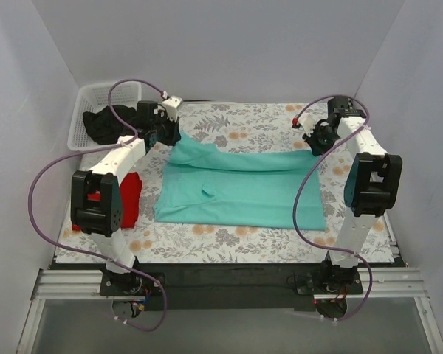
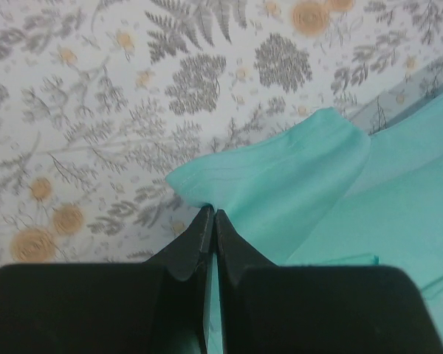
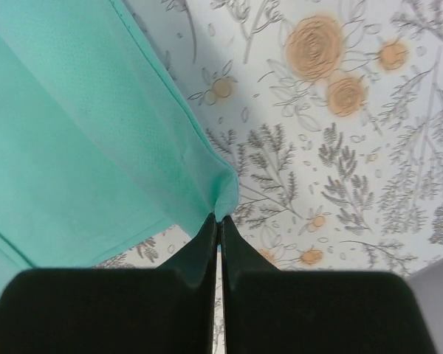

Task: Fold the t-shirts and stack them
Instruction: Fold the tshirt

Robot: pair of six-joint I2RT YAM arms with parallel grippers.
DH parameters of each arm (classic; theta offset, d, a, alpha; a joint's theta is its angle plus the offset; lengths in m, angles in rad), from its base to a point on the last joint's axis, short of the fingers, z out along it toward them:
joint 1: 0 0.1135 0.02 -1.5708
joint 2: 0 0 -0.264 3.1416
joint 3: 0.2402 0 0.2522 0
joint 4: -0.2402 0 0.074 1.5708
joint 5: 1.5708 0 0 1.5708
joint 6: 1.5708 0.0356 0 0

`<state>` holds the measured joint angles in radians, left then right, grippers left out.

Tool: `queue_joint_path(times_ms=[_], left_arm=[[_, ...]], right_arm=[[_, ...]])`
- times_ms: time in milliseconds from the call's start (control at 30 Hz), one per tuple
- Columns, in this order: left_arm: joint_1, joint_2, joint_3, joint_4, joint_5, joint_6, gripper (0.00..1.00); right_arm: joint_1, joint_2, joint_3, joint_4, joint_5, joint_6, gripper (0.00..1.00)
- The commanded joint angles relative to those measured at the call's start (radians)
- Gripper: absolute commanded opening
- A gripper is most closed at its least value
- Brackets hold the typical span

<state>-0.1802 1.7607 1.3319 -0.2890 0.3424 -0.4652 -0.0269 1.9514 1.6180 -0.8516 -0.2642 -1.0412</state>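
Overhead, the teal t-shirt [image 1: 240, 188] lay spread across the floral cloth [image 1: 236, 236], its far edge raised. Far-left corner: pinched in the left pincer [image 2: 211, 214], jaws pressed together. Far-right corner: pinched likewise in the right pincer [image 3: 218, 219]. At the left edge the red t-shirt [image 1: 131, 198] lay, partly behind the left arm [image 1: 96, 199].

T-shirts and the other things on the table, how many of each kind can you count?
T-shirts: 2, one teal t-shirt and one red t-shirt
Baskets: 1, the white basket
Things in the basket: 1, a dark cloth
Table covers: 1, the floral cloth
Total: 5
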Motion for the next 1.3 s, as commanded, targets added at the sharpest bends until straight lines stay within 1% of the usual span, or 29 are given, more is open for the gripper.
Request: queue_joint_path(times_ms=[0,100,167,267,333,433,533,633,767,967,1100,1267], left_arm=[[0.002,0.023,0.114,0.045,-0.025,-0.013,0.0],[0.002,0.034,0.133,0.053,-0.028,-0.012,0.0],[0.001,0.026,0.11,0.051,-0.016,-0.003,0.0],[0.001,-0.029,0.012,0.053,0.004,0.016,0.0],[0.002,-0.061,-0.006,0.053,0.001,0.019,0.0],[0.002,-0.122,-0.091,0.051,0.003,0.045,0.0],[0.001,-0.179,-0.164,0.033,0.029,0.077,0.0],[0.001,-0.199,-0.223,0.005,0.07,0.1,0.0],[-0.002,-0.181,-0.276,-0.021,0.109,0.111,0.0],[-0.005,-0.136,-0.332,-0.018,0.084,0.132,0.0],[-0.004,-0.116,-0.353,-0.018,0.089,0.138,0.0],[-0.005,-0.129,-0.37,-0.018,0.089,0.148,0.0]], right_arm=[[-0.007,0.033,0.078,-0.001,-0.009,0.013,0.01],[-0.007,0.043,0.088,0.0,-0.017,0.021,0.01],[-0.007,0.035,0.065,0.002,-0.018,0.009,0.01],[-0.01,0.001,-0.009,0.009,-0.015,-0.016,0.01],[-0.014,-0.015,-0.038,0.016,-0.01,-0.031,0.01],[-0.03,-0.04,-0.067,0.019,-0.017,-0.048,0.01],[-0.039,-0.051,-0.105,0.019,-0.015,-0.066,0.01],[-0.039,-0.04,-0.144,0.016,-0.015,-0.074,0.01],[-0.038,-0.016,-0.185,0.017,-0.015,-0.077,0.01],[-0.038,-0.009,-0.248,0.025,-0.015,-0.086,0.01],[-0.038,-0.005,-0.26,0.032,-0.006,-0.082,0.01],[-0.038,-0.002,-0.25,0.032,-0.003,-0.077,0.01]])
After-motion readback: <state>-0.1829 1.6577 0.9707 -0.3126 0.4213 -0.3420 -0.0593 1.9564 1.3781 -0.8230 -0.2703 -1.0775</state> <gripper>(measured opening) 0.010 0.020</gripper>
